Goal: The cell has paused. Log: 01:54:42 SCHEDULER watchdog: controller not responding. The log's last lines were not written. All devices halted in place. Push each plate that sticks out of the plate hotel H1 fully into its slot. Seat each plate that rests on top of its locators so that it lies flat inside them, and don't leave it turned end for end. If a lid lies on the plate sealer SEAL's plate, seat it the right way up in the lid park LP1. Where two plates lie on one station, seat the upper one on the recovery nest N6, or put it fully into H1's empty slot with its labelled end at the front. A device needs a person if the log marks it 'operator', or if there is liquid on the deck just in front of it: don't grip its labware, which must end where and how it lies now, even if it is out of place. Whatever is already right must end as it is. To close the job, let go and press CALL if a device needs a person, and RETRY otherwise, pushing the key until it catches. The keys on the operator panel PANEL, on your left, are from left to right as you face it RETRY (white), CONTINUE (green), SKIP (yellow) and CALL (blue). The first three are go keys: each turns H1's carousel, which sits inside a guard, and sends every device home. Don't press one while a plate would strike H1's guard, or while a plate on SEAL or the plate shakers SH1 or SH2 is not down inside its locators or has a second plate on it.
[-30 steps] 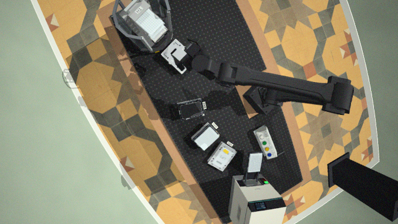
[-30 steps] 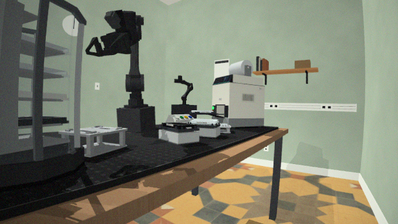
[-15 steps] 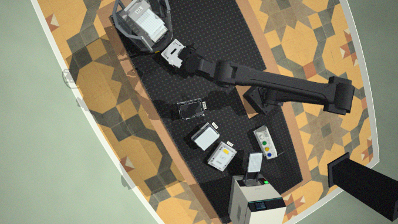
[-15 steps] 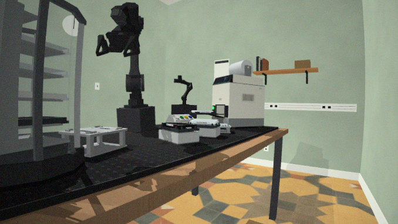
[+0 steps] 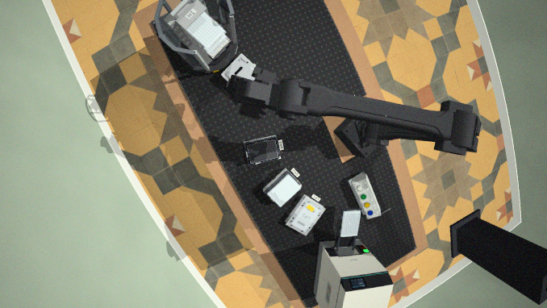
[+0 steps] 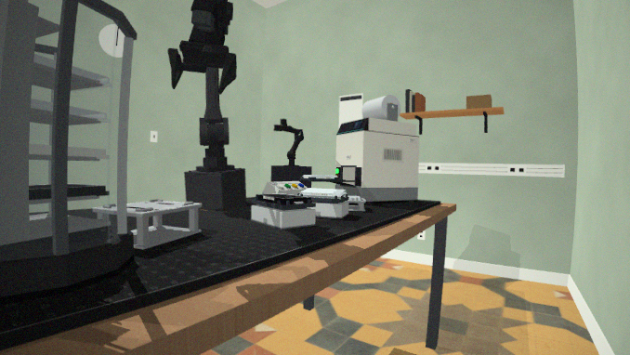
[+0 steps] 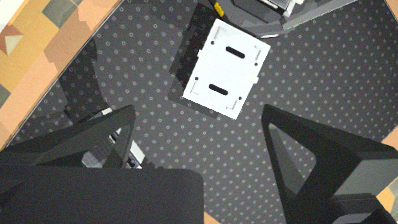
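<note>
My gripper (image 5: 237, 86) is open and empty, high above the deck next to the plate hotel H1 (image 5: 194, 32). In the side view it (image 6: 202, 70) hangs well above the white recovery nest N6 (image 6: 149, 209). In the wrist view the fingers spread wide, with N6 (image 7: 227, 67) bare just beyond them and H1's base (image 7: 270, 12) at the top edge. White plates (image 5: 207, 34) show in H1 from above, and a dark plate (image 6: 67, 190) lies in a lower slot. I cannot tell whether any sticks out.
A station with a dark plate (image 5: 262, 150), one with a white plate (image 5: 282, 188) and the lid park LP1 (image 5: 305, 214) with a yellow patch stand in a row. The sealer SEAL (image 5: 351, 274) holds a white plate (image 5: 350, 222) on its tray. PANEL (image 5: 364, 193) lies beside it.
</note>
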Robot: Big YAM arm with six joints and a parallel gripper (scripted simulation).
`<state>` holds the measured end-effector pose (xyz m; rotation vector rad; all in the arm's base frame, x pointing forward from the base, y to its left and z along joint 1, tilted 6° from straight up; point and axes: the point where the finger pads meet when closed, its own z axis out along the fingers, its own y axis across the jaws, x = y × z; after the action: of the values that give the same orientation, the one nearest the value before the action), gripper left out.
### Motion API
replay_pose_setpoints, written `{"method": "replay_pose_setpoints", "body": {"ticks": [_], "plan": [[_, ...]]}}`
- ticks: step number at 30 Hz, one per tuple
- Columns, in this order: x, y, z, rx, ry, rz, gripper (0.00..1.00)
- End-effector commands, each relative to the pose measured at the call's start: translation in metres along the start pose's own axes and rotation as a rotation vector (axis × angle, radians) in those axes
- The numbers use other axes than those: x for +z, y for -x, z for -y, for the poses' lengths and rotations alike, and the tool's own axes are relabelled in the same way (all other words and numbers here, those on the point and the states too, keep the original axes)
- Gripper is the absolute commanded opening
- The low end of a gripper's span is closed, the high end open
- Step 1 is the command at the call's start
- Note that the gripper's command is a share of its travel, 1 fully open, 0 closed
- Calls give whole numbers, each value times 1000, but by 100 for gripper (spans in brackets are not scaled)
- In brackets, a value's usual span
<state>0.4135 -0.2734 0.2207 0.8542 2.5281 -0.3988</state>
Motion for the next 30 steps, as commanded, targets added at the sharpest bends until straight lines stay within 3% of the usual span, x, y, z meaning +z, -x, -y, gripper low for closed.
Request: {"method": "replay_pose_setpoints", "body": {"ticks": [1, 4, 6, 16, 18, 19, 30], "plan": [[-22, 31, -11, -74, 29, -30, 100], [-23, 27, -21, -126, 58, -111, 100], [-23, 27, -21, -126, 58, -111, 100], [-28, 14, -53, -290, 150, -368, 100], [-29, 12, -59, -290, 149, -368, 100], [-48, 16, -58, -285, 150, -328, 100], [-51, 8, -87, -263, 147, -329, 100]]}}
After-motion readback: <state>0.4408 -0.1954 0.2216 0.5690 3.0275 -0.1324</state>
